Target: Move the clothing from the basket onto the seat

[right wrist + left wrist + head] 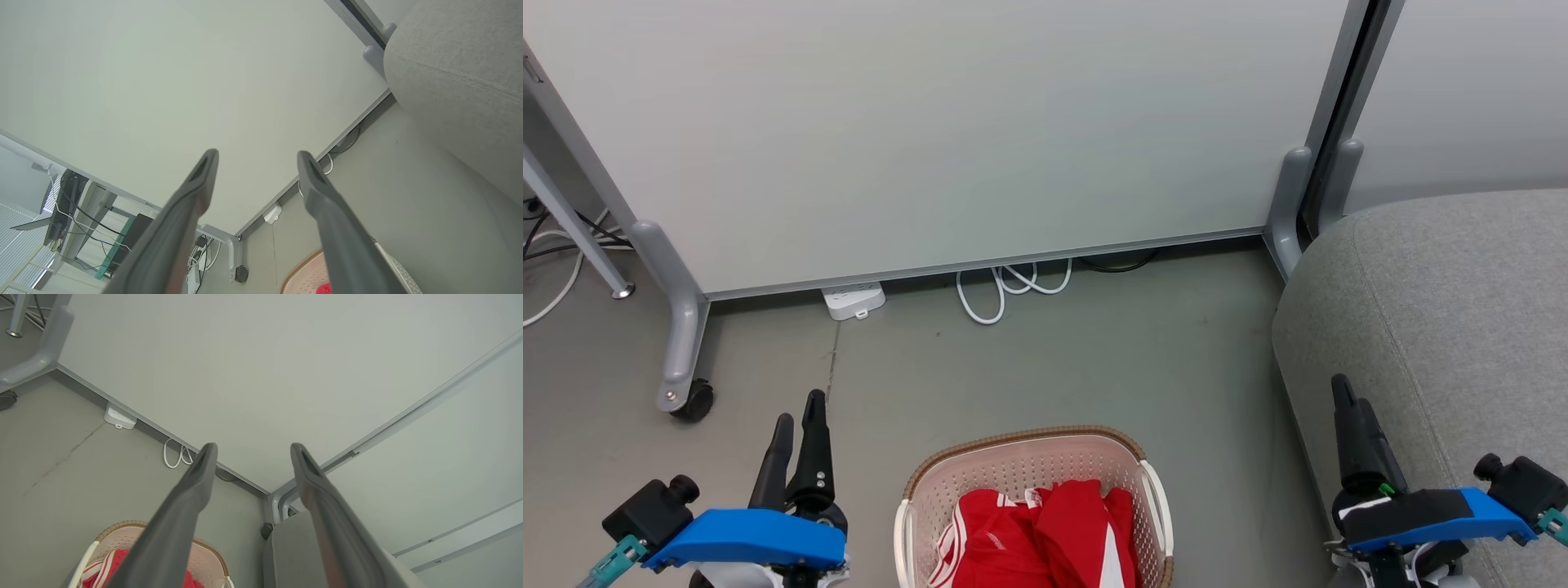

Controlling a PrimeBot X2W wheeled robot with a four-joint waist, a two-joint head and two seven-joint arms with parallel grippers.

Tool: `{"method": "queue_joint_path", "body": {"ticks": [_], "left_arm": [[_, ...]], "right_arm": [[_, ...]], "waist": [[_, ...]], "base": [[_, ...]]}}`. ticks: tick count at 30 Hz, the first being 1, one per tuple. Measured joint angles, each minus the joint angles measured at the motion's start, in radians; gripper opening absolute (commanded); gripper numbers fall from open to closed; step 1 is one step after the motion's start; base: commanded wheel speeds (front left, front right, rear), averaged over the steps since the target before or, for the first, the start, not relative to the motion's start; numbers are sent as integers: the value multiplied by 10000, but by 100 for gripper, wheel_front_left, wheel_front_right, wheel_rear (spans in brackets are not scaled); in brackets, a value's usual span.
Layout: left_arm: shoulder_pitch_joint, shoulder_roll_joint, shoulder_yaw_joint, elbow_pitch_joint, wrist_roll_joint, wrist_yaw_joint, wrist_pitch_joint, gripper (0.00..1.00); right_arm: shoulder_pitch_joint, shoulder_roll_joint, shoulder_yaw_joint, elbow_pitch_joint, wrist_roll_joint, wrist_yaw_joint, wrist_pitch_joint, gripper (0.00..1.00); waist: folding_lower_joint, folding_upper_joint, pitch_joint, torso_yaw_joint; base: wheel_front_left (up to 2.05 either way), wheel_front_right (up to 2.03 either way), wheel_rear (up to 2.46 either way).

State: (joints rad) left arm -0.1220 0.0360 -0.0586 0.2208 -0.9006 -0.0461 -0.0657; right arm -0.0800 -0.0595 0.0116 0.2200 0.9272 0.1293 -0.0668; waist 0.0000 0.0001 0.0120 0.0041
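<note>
Red clothing (1045, 535) lies in the basket (1021, 441) at 6 o'clock; the seat (1445, 310) stands at 3 o'clock. The left gripper (799, 410) and right gripper (257, 155) flank the basket, released and empty, probably to reach in.

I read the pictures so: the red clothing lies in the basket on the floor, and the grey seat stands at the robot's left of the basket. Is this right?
Not quite. The grey seat stands at the robot's right of the basket, as the head view shows. The rest holds: the red clothing lies in the basket.
</note>
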Motion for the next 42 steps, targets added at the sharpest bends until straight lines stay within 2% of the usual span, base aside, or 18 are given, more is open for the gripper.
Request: {"method": "queue_joint_path", "body": {"ticks": [14,42], "left_arm": [[-160,29,-527,29,2102,203,-476,100],[-398,77,-1166,173,5018,527,-1191,100]], "right_arm": [[-142,-21,309,84,-2284,0,-454,100],[-278,33,619,347,-5528,0,-1168,100]], "waist": [[0,0,12,12],[0,0,33,67]], "base": [[0,0,0],[0,0,0]]}}
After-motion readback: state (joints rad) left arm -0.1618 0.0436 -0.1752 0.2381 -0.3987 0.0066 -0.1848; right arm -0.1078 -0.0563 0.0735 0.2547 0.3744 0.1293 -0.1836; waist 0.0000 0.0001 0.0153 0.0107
